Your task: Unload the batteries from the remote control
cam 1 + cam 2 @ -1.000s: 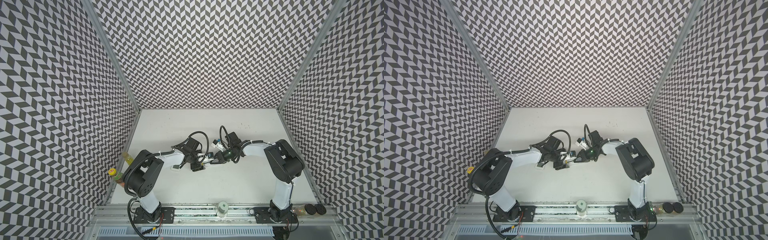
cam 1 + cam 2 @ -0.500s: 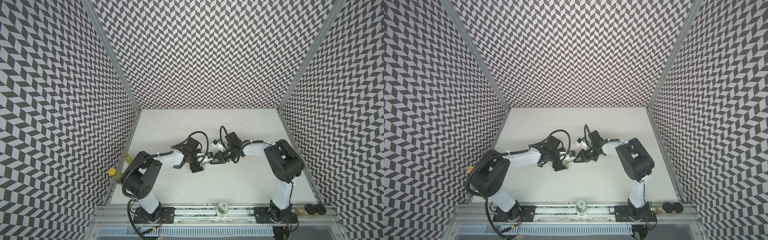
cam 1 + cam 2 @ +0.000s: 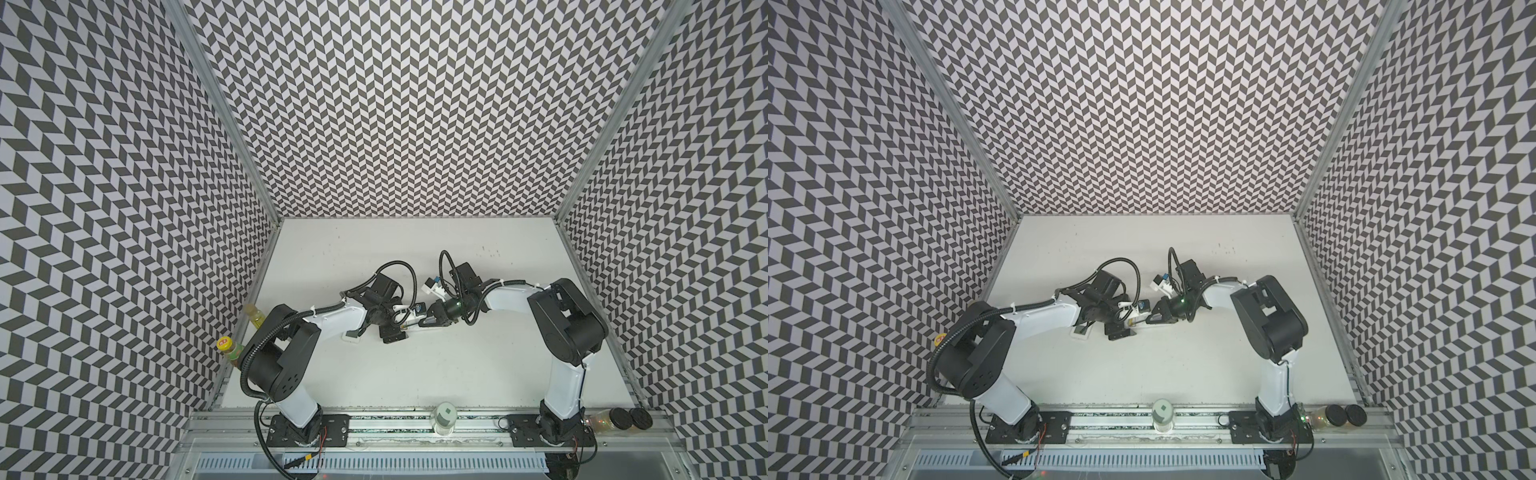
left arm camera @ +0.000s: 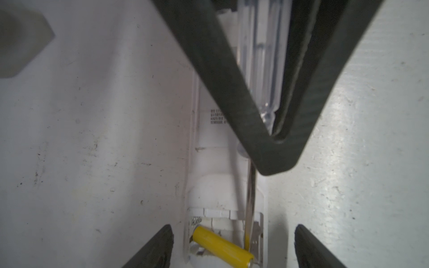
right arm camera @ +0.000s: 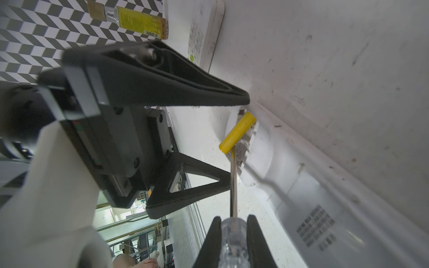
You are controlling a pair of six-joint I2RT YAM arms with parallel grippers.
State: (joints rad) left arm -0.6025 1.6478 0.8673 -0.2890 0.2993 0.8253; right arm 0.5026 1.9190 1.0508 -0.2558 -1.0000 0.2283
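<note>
The white remote control [image 4: 216,162] lies back-up on the table with its battery bay uncovered. One of the batteries, a yellow cell [image 4: 222,243] [image 5: 238,132], sits tilted in the bay with one end raised. My right gripper [image 5: 233,222] is shut on the clear-handled screwdriver [image 5: 233,239]. The screwdriver's metal shaft [image 4: 250,197] reaches to the cell's raised end. My left gripper [image 4: 232,250] is open, one finger on each side of the remote at the bay, touching nothing. In both top views the grippers [image 3: 395,328] [image 3: 428,322] meet at mid-table. No other cell shows.
A second white remote [image 5: 204,34] lies beyond the left gripper. Bottles [image 3: 230,348] [image 3: 254,320] stand by the left wall. A jar [image 3: 444,417] sits on the front rail, and black-lidded jars [image 3: 623,419] at the front right. Patterned walls close in three sides.
</note>
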